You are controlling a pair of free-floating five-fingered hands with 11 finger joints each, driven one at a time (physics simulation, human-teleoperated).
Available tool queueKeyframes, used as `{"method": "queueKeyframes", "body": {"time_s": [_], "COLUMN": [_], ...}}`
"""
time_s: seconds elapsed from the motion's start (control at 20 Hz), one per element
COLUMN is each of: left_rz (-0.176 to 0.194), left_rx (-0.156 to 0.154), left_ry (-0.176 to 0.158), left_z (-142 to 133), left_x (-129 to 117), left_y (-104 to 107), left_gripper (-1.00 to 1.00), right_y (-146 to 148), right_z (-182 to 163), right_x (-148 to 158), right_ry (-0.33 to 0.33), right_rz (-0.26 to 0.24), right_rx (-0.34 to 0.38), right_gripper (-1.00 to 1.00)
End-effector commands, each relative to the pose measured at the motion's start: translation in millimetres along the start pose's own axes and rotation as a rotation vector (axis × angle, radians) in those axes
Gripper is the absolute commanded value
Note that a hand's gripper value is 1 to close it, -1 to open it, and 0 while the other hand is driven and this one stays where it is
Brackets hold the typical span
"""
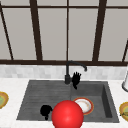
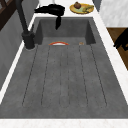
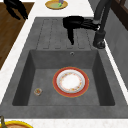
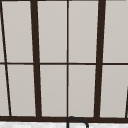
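The right hand (image 1: pixel 76 79) hovered with fingers spread flat just beside the faucet (image 1: pixel 67 75), above the sink (image 1: pixel 32 100). The plate (image 1: pixel 84 105) lay below it in the basin. The left hand (image 1: pixel 45 110) hung curled at the front edge.

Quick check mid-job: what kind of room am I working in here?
A kitchen, most likely: a dark grey sink set in a white counter, a black tap behind it under a dark-framed window, and an orange-rimmed white plate in the basin.

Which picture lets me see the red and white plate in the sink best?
The right side view: the plate lies whole and unblocked in the basin. In the front view a red ball covers part of it; the left side view catches just its far rim.
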Motion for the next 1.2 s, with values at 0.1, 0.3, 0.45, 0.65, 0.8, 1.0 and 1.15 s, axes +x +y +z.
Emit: {"method": "queueKeyframes", "body": {"time_s": [0.1, 0.3, 0.45, 0.65, 0.8, 1.0, 1.15], "left_rz": [0.000, 0.000, 0.000, 0.000, 0.000, 0.000, 0.000], "left_rx": [0.000, 0.000, 0.000, 0.000, 0.000, 0.000, 0.000], "left_ry": [0.000, 0.000, 0.000, 0.000, 0.000, 0.000, 0.000], "left_z": [0.0, 0.0, 0.0, 0.0, 0.0, 0.0, 0.0], "left_x": [0.0, 0.0, 0.0, 0.0, 0.0, 0.0, 0.0], "left_y": [0.0, 0.0, 0.0, 0.0, 0.0, 0.0, 0.0], "left_gripper": [0.00, 0.00, 0.00, 0.00, 0.00, 0.00, 0.00], "right_y": [11.9, 20.8, 26.7, 31.3, 37.2, 43.7, 47.2], "right_z": [-38.5, -64.7, -78.2, -87.4, -97.9, -110.1, -118.0], "right_x": [5.6, 9.4, 11.8, 19.6, 22.9, 28.4, 32.3], "right_ry": [0.005, 0.004, 0.004, 0.005, 0.002, -0.002, -0.007], "right_rz": [-0.024, -0.016, -0.019, -0.034, -0.021, -0.015, -0.010], "right_rx": [0.101, 0.170, 0.243, 0.342, 0.412, 0.517, 0.602], "right_gripper": [-1.00, -1.00, -1.00, -1.00, -1.00, -1.00, -1.00]}}
